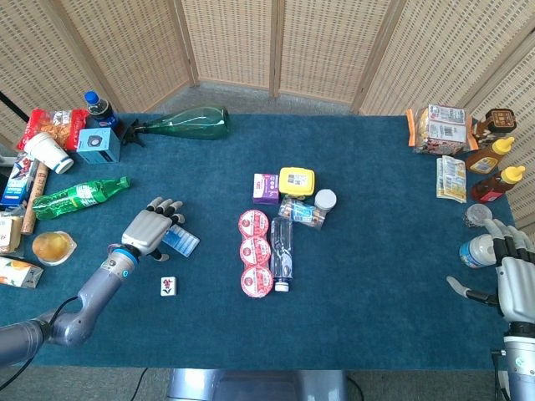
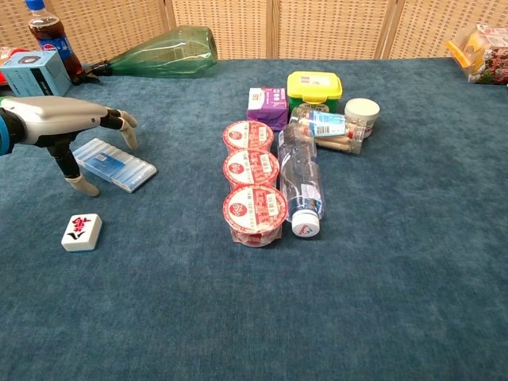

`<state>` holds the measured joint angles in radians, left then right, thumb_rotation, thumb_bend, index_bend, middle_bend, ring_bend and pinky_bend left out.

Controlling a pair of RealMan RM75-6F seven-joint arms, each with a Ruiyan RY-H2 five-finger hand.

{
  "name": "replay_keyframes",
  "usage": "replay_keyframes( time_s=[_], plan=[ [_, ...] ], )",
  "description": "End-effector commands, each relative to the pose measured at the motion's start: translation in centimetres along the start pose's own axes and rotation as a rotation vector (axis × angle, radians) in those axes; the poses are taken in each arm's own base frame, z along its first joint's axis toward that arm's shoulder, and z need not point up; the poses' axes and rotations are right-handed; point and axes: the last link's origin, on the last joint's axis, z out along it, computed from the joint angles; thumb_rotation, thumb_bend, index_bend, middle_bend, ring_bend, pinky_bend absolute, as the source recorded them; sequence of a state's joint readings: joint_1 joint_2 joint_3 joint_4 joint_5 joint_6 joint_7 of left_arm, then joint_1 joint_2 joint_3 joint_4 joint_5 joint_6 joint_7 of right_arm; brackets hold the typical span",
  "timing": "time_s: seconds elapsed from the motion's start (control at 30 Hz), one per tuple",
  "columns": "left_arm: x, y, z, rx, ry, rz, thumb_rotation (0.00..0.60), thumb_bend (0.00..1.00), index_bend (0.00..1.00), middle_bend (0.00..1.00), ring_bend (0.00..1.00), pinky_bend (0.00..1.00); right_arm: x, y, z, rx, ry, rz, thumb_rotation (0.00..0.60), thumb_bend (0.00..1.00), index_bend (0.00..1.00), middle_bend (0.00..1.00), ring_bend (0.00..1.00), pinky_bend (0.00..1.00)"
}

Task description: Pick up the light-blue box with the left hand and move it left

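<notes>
The light-blue box [image 1: 179, 241] [image 2: 113, 164] lies flat on the blue table cloth, left of the row of red-lidded cups [image 1: 254, 252]. My left hand [image 1: 151, 230] [image 2: 70, 127] hovers over the box's left end with fingers spread and curved downward. Its thumb [image 2: 82, 186] points down just in front of the box. Nothing is held, and the box rests on the cloth. My right hand [image 1: 518, 281] stays open at the table's right edge, seen only in the head view.
A mahjong tile [image 1: 168, 286] [image 2: 81, 231] lies just in front of the left hand. A green bottle [image 1: 77, 197], a blue cube box [image 1: 99, 144], a cola bottle and snacks crowd the left side. A clear bottle [image 2: 300, 181] and jars sit mid-table.
</notes>
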<state>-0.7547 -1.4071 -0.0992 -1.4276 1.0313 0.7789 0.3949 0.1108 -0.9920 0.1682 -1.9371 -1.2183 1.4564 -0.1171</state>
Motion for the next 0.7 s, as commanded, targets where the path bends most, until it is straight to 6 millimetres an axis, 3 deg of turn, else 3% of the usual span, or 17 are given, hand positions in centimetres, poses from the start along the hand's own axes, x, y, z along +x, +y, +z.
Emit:
replay_keyframes(
  time_s=[0.03,0.43,0.7],
  plan=[
    [-0.10,0.08,0.18,0.002,-0.006,0.004,0.600,0.14,0.30,0.00,0.00,0.00,0.05,0.07,-0.12,-0.001,0.001,0.000,0.501,0.00,0.00,0.00,0.00,0.00],
    [0.18,0.02,0.35,0.013,0.009,0.006,0.600,0.14,0.56,0.00,0.00,0.00,0.24,0.18,-0.42,-0.004,0.003,0.008,0.499,0.00,0.00,0.00,0.00,0.00],
    [0.85,-0.18,0.00,0.023,0.044,-0.050,0.600,0.14,0.64,0.00,0.00,0.00,0.33,0.09,-0.36,0.000,0.013,0.018,0.504,0.00,0.00,0.00,0.00,0.00]
  ],
)
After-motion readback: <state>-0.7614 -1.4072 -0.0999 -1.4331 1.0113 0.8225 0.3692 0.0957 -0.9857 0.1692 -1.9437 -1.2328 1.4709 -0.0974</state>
